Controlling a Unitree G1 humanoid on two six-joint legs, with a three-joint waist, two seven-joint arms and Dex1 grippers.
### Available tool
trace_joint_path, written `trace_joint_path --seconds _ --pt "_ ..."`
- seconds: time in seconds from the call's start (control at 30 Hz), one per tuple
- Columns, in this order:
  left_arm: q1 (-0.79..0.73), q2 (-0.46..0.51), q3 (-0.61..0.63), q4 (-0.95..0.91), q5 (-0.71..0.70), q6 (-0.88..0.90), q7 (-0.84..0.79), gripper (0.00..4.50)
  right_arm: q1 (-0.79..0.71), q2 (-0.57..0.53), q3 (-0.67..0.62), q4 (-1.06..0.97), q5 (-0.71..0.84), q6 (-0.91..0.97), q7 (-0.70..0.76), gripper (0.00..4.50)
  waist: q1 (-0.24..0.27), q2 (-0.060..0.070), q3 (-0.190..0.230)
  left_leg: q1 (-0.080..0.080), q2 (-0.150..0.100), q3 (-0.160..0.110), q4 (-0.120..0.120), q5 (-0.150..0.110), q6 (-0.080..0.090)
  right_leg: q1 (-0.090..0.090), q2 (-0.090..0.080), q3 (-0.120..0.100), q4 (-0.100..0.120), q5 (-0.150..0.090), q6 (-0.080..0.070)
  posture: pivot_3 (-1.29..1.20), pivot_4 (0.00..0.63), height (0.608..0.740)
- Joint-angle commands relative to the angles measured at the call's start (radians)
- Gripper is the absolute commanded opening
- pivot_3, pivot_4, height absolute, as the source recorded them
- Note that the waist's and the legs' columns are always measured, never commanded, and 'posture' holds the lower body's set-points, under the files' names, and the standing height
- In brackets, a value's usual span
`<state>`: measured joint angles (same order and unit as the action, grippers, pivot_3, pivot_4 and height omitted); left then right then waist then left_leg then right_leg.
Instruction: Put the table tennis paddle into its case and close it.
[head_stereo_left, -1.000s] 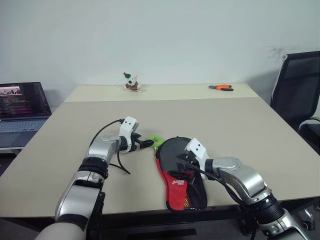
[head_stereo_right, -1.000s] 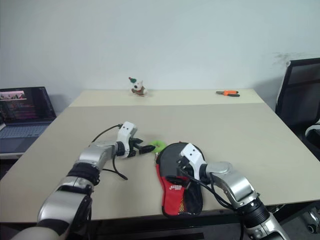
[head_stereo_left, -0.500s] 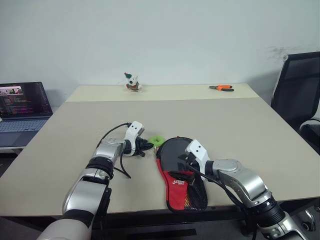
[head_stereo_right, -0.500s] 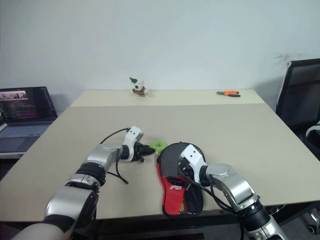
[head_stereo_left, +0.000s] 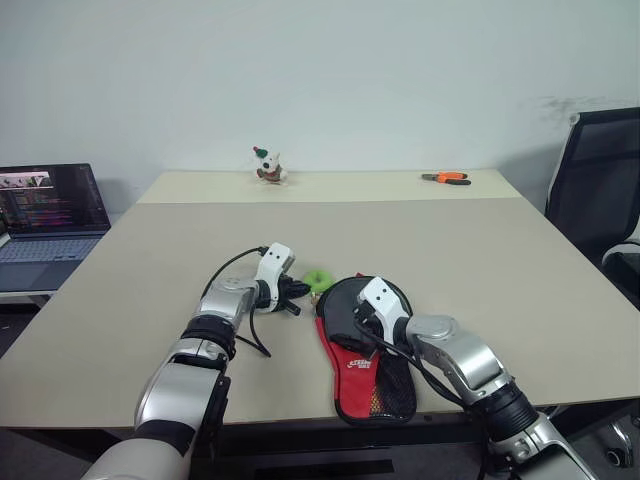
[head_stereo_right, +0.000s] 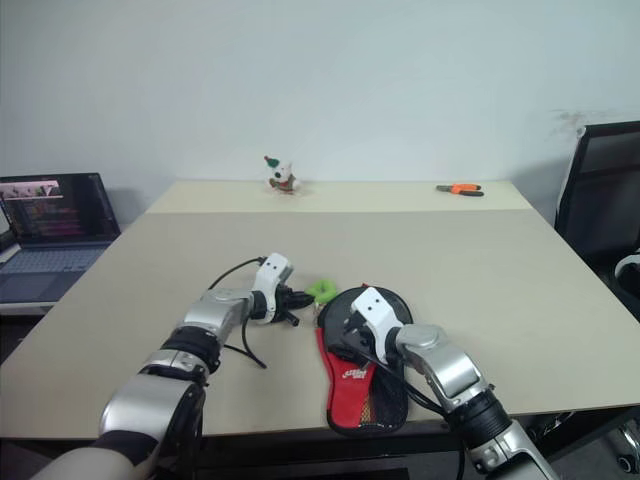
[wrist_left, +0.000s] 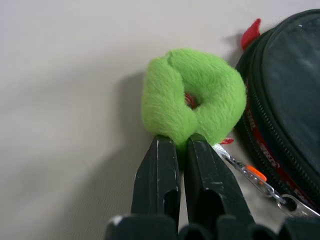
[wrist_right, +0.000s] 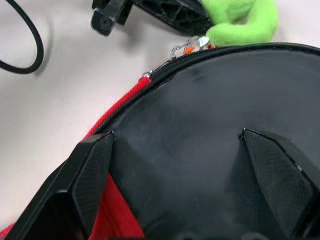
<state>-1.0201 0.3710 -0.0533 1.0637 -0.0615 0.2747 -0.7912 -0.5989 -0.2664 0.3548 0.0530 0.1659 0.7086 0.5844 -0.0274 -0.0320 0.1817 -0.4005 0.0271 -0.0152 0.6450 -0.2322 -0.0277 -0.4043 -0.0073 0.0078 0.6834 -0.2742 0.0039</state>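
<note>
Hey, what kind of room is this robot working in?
Probably an office or lab workroom: a big beige table against a plain wall, an open laptop showing code on a side desk, a black office chair, and pliers left lying out.

silver arms, white wrist housings, looping black cables, ribbed black end effector fingers (wrist_left: 156, 172)
</note>
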Motion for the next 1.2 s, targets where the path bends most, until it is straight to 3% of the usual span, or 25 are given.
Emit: trace_joint_path --seconds 0.03,0.3,0.63,1.2 --pt "-0.063 -0.003 0.020 0.021 0.020 -0.036 0.079 0.04 0.040 -0.019 0.028 0.066 -0.023 0.048 0.024 4.50 0.000 -0.001 -0.001 0.000 0.000 0.000 0.000 0.000 0.000 0.000 0.000 0.000 0.000 0.000 0.000 0.00 0.150 0.740" --pt "-0.188 -0.038 0.025 0.199 0.086 -0.160 0.326 0.04 0.045 0.005 0.033 0.119 -0.041 0.074 0.018 4.50 0.000 -0.008 -0.007 0.001 0.000 0.000 0.000 0.000 0.000 0.001 0.000 0.000 0.000 0.000 0.001 0.00 0.150 0.740" --pt "-0.290 -0.131 -0.013 0.284 0.212 -0.276 0.495 0.04 0.090 -0.018 0.084 0.084 -0.070 0.118 0.050 4.50 -0.001 -0.009 -0.010 0.001 0.000 0.001 0.000 0.000 0.000 0.001 0.000 0.000 0.000 0.000 0.004 0.00 0.150 0.740" --pt "-0.403 -0.275 -0.401 0.314 0.685 -0.575 0.611 0.04 0.289 -0.126 0.083 -0.192 -0.043 0.278 0.015 4.50 0.018 -0.009 -0.014 0.002 -0.002 0.001 0.000 0.000 -0.001 0.004 -0.001 0.000 -0.003 -0.001 0.006 0.00 0.150 0.740"
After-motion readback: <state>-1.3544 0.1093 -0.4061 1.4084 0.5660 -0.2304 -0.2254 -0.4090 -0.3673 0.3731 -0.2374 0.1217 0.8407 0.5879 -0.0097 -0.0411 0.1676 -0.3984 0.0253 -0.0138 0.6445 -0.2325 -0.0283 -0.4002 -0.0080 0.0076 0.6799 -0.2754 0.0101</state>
